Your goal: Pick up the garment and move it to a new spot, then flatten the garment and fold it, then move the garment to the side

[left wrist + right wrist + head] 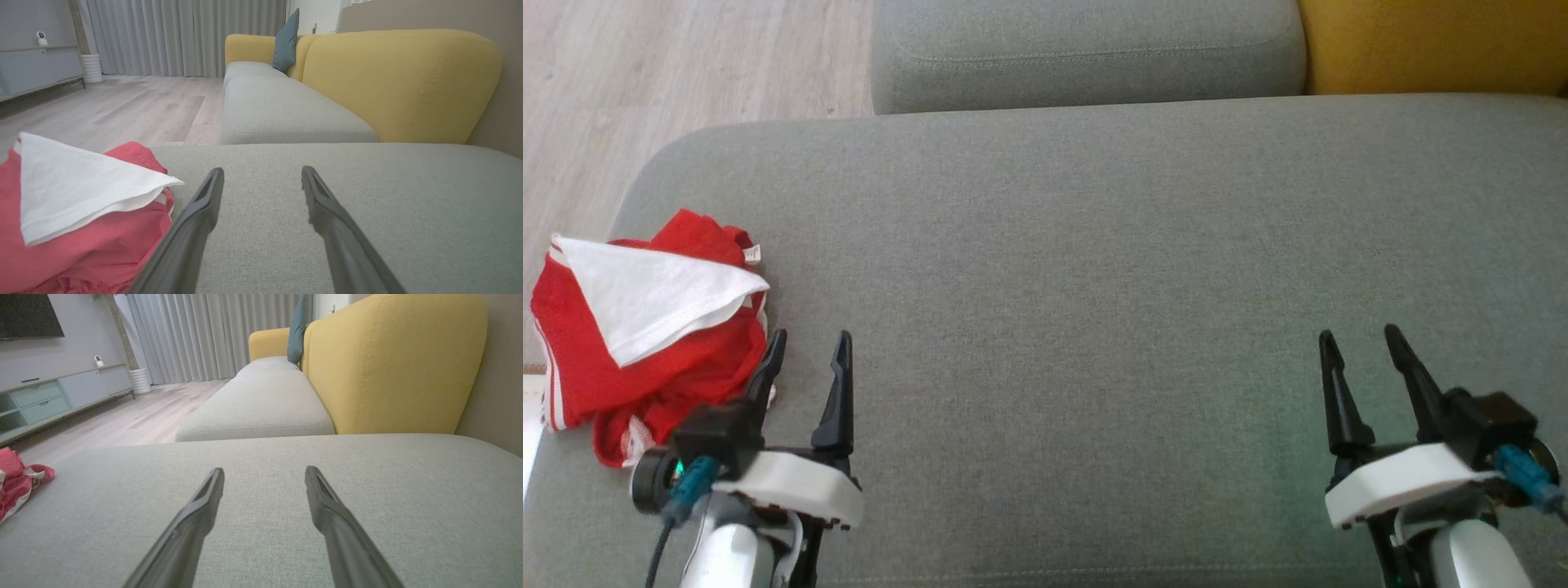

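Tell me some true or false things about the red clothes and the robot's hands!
1. The garment lies bunched up at the left end of the grey cushion. True.
2. The left hand is holding the garment. False: it is open and empty, beside the garment.
3. The right hand is open. True.
4. The sofa back is blue. False: it is yellow.

The garment is red, with a white part and thin white stripes along 1 edge. It is crumpled in a loose heap, not flat and not folded. A white triangle of cloth lies on top of the red. The heap lies at the left end of the grey sofa seat, near its edge.
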Motion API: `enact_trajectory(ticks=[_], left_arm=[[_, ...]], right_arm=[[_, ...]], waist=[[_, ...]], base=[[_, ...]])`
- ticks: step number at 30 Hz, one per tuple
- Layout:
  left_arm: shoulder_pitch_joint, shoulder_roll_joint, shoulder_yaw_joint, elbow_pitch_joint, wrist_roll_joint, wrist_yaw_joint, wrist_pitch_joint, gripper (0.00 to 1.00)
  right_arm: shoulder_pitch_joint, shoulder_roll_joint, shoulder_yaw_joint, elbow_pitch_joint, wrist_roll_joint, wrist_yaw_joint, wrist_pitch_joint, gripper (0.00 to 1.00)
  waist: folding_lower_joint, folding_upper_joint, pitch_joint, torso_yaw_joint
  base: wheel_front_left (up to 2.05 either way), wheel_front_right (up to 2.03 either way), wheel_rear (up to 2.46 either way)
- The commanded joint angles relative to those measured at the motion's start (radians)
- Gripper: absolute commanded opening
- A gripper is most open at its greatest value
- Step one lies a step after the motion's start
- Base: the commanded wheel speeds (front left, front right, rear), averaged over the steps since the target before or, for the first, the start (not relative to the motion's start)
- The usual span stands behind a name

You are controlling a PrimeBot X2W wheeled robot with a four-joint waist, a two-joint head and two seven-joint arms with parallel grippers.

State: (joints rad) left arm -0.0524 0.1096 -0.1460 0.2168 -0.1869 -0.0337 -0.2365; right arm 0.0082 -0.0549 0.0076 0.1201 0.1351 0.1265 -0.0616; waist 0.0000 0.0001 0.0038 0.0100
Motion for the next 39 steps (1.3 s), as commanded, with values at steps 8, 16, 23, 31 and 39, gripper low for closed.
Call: enact_trajectory(ticks=[8, 16, 23, 31, 39], left_arm=[[-0.053, 0.018, 0.030, -0.029, 0.069, 0.015, -0.025, 1.00], [-0.053, 0.015, 0.036, -0.022, 0.059, 0.017, -0.025, 1.00], [-0.055, 0.014, 0.034, -0.019, 0.056, 0.016, -0.025, 1.00], [-0.071, 0.006, 0.045, -0.015, 0.038, 0.021, -0.025, 1.00], [-0.086, 0.014, 0.074, -0.020, 0.027, 0.026, -0.025, 1.00]], right_arm=[[-0.019, 0.002, 0.014, -0.040, -0.069, 0.004, -0.021, 1.00], [-0.021, 0.004, 0.013, -0.032, -0.058, 0.004, -0.024, 1.00], [-0.021, 0.004, 0.007, -0.029, -0.050, 0.004, -0.027, 1.00], [-0.022, 0.005, 0.015, -0.054, -0.053, 0.004, -0.020, 1.00], [-0.037, 0.005, 0.051, -0.095, -0.052, 0.004, -0.002, 1.00]], waist=[[0.0000, -0.0001, 0.003, 0.000], [0.0000, -0.0001, 0.004, 0.000], [0.0000, -0.0001, 0.003, 0.006], [0.0000, -0.0001, 0.012, 0.076], [0.0000, -0.0001, 0.022, 0.205]], base=[[0.00, 0.00, 0.00], [0.00, 0.00, 0.00], [0.00, 0.00, 0.00], [0.00, 0.00, 0.00], [0.00, 0.00, 0.00]])
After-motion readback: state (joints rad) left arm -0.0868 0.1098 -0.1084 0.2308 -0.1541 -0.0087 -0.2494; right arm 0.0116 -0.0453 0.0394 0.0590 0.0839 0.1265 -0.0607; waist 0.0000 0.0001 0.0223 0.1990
